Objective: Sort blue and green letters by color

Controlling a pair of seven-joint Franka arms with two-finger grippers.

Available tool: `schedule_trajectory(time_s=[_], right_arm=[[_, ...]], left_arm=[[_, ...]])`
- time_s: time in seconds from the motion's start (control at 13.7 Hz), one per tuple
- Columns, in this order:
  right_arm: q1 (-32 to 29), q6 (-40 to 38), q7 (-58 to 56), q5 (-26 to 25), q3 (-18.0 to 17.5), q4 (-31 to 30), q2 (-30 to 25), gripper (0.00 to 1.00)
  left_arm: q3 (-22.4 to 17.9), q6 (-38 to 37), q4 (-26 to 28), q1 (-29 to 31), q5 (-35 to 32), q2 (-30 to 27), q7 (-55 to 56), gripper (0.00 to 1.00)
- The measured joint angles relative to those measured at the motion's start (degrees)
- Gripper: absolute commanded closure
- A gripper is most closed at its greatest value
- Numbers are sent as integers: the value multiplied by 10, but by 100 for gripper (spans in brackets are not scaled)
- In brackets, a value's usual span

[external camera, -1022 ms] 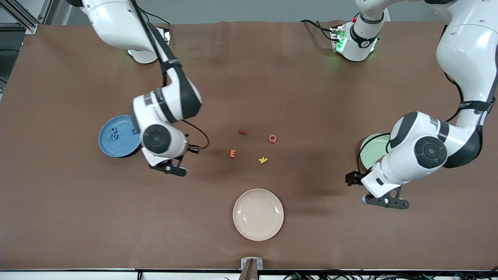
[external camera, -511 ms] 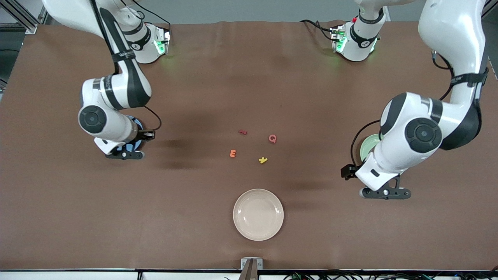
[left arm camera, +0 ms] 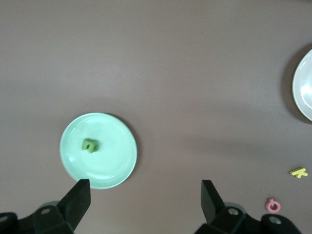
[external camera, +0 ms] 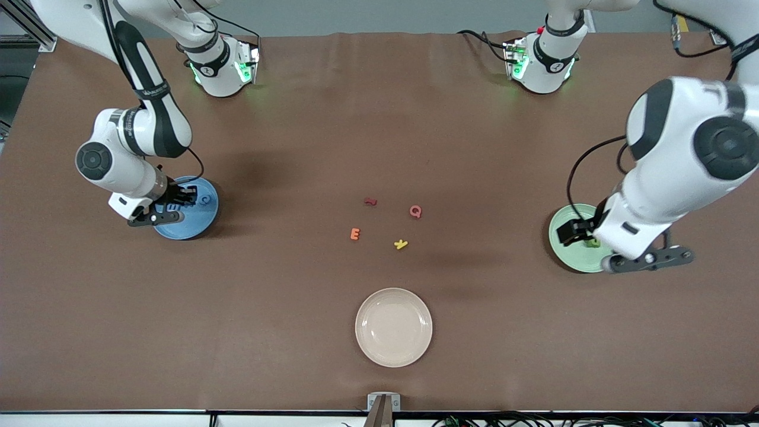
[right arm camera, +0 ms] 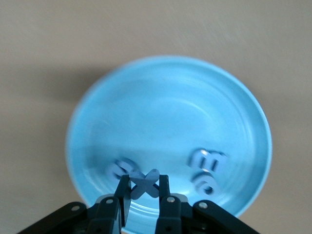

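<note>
Blue letters crowd the blue plate [right arm camera: 168, 97]: only the right wrist view shows the right gripper [right arm camera: 145, 192] pinching the blue plus [right arm camera: 145, 183] above it, beside three others [right arm camera: 207, 168]. The left wrist view shows one green letter [left arm camera: 89, 145] on the green plate [left arm camera: 114, 165]. Bare brown table [external camera: 379, 118] rings both plates. The left gripper [left arm camera: 145, 197] hangs over it, jaws wide, empty.
</note>
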State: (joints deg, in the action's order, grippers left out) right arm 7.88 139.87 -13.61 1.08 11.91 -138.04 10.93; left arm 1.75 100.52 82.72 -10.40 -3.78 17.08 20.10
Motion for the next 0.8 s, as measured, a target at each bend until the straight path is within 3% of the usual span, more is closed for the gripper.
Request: schedule_trajectory(time_s=[0.15,0.22,0.36,0.8], right_arm=[[-20,10,-24,0,0,-22,-5,93],[-22,10,-27,0,-1,-29,-9,80],[-22,9,-27,0,-4,-40,-18,0],[-22,-10,-27,0,-9,-33,-26,0]], left_arm=[[-15,-25,13,3,4,-40,-1,0],[-19,-40,18,6,4,-60,-3,0],[-21,-59,32,23,5,-97,-24,0],[-22,-63,72,69,15,-153,-113,0]])
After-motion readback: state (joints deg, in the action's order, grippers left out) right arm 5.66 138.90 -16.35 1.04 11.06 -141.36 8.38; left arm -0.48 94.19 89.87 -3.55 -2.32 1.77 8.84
